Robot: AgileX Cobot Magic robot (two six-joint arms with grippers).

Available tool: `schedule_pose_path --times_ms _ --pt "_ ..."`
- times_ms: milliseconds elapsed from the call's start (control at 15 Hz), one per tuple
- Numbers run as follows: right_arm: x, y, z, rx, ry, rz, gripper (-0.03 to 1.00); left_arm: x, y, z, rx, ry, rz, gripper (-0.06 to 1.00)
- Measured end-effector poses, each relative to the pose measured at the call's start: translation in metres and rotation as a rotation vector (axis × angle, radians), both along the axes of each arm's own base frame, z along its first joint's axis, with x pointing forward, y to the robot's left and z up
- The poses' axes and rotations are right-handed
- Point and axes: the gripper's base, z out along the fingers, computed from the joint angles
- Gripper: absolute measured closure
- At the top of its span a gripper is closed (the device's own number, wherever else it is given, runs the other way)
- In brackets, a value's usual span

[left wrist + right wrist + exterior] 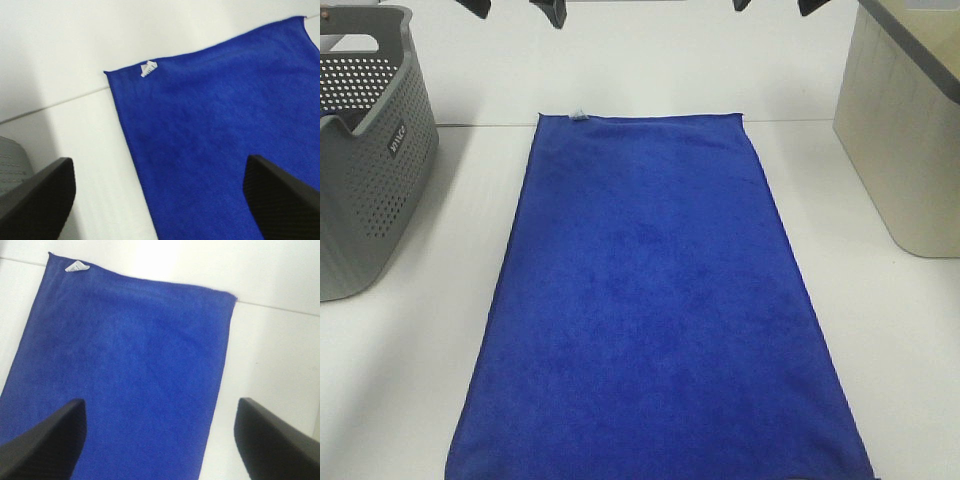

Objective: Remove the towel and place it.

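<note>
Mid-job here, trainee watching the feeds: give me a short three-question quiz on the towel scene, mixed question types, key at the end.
1. True or false: the towel lies spread flat on the table, held by neither gripper.
2. Multiple choice: the white tag sits at the towel's
A. far corner on the grey basket side
B. far corner on the beige bin side
C. near edge, middle
3. Fill in: the left gripper and right gripper both have their jaws ____.

Key: 1 true; 2 A; 3 open

Plush, seemingly matt cloth towel (655, 310)
</note>
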Motion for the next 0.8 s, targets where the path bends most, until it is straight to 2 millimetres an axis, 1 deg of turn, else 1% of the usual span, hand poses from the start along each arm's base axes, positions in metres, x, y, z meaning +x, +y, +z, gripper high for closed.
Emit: schedule_pose_path --times_ms 67,133,200,267,333,400,467,533,600,667,733,800 --pt "-0.006 -0.003 0.014 -0.017 -0.034 -0.006 0.18 -0.002 0.012 0.014 0.007 -0.032 0.023 0.09" --pt "-0.011 -0.01 0.026 -0.035 -0.059 -0.023 0.18 -0.001 0.031 0.025 0.015 -0.055 0.062 0.09" --pt "-0.019 -0.022 0.039 -0.037 -0.073 -0.046 0.18 -0.002 0.053 0.037 0.02 -0.077 0.104 0.09" --pt "-0.027 -0.041 0.048 -0.039 -0.076 -0.083 0.18 -0.006 0.075 0.05 0.035 -0.096 0.139 0.09" --pt "-0.036 -0.065 0.056 -0.048 -0.075 -0.136 0.18 -0.013 0.098 0.063 0.05 -0.109 0.182 0.09" --pt "-0.048 -0.088 0.065 -0.057 -0.076 -0.187 0.18 -0.022 0.117 0.074 0.057 -0.111 0.215 0.09" --pt "-0.061 -0.102 0.069 -0.073 -0.063 -0.219 0.18 -0.031 0.133 0.082 0.063 -0.103 0.245 0.09" --pt "-0.076 -0.107 0.073 -0.084 -0.054 -0.225 0.18 -0.042 0.147 0.085 0.074 -0.084 0.271 0.09" --pt "-0.092 -0.107 0.076 -0.093 -0.044 -0.216 0.18 -0.056 0.154 0.089 0.083 -0.059 0.285 0.09" --pt "-0.11 -0.107 0.077 -0.096 -0.026 -0.211 0.18 -0.074 0.157 0.083 0.102 -0.005 0.287 0.09" --pt "-0.164 -0.105 0.078 -0.098 0.005 -0.209 0.18 -0.12 0.159 0.08 0.122 0.069 0.285 0.1" --pt "-0.164 -0.105 0.078 -0.098 0.005 -0.209 0.18 -0.12 0.159 0.08 0.122 0.069 0.285 0.1"
